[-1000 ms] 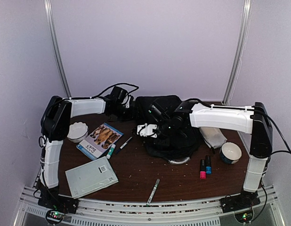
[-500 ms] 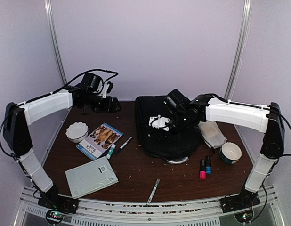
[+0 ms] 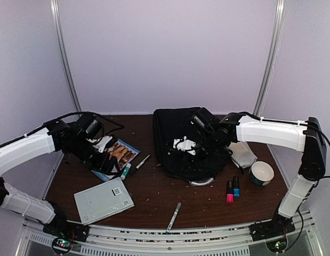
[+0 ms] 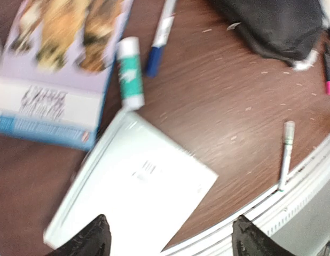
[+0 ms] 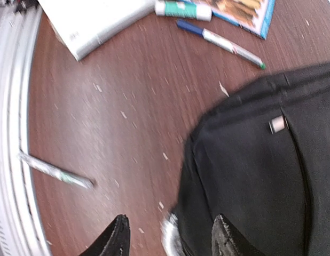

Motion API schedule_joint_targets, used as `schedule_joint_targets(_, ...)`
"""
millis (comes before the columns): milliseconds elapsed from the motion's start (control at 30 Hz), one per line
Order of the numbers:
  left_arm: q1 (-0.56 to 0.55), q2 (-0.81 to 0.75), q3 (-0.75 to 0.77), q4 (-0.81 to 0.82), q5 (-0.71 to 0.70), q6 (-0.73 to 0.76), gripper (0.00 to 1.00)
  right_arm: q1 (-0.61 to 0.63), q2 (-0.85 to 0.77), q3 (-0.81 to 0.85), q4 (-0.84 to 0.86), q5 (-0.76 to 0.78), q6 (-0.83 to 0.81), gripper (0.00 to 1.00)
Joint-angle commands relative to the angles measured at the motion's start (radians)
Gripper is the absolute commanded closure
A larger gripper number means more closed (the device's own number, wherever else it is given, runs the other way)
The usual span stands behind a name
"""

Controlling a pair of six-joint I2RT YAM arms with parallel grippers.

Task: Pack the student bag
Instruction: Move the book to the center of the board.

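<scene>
Hovering over the student bag [image 3: 167, 127], right jaws parted and empty, left jaws spread wide, well apart from it.

One bag [image 3: 171, 128], two books [image 3: 103, 200], two pens [image 3: 174, 216]

open tabletop [image 3: 154, 189] between white booklet [image 3: 103, 200] and student bag [image 3: 189, 157], marker [image 3: 174, 216] near front edge

Left tool [image 4: 170, 240] swung over the book [image 4: 53, 64]; right tool [image 5: 173, 237] opened.
</scene>
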Motion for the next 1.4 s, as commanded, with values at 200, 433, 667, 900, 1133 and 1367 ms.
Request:
schedule_joint_targets(200, 0.02, -0.224, -0.175, -0.285, -0.202, -0.419, 0.09, 0.112, 0.144, 0.113, 0.15, -0.219, 0.228, 0.49)
schedule_joint_targets(433, 0.173, -0.23, -0.297, -0.31, -0.098, -0.449, 0.02, 0.155, 0.321, 0.274, 0.175, -0.305, 0.34, 0.5)
schedule_joint_targets(667, 0.188, -0.265, -0.437, -0.16, -0.031, -0.507, 0.02, 0.177, 0.417, 0.337, 0.171, -0.322, 0.366, 0.51)
schedule_joint_targets(900, 0.188, -0.245, -0.503, -0.049, 0.004, -0.53, 0.02, 0.181, 0.454, 0.321, 0.169, -0.297, 0.362, 0.51)
schedule_joint_targets(1133, 0.188, -0.165, -0.516, 0.065, 0.062, -0.493, 0.03, 0.18, 0.456, 0.313, 0.15, -0.28, 0.335, 0.51)
schedule_joint_targets(1367, 0.188, -0.08, -0.488, 0.159, 0.091, -0.464, 0.04, 0.171, 0.454, 0.296, 0.142, -0.276, 0.324, 0.5)
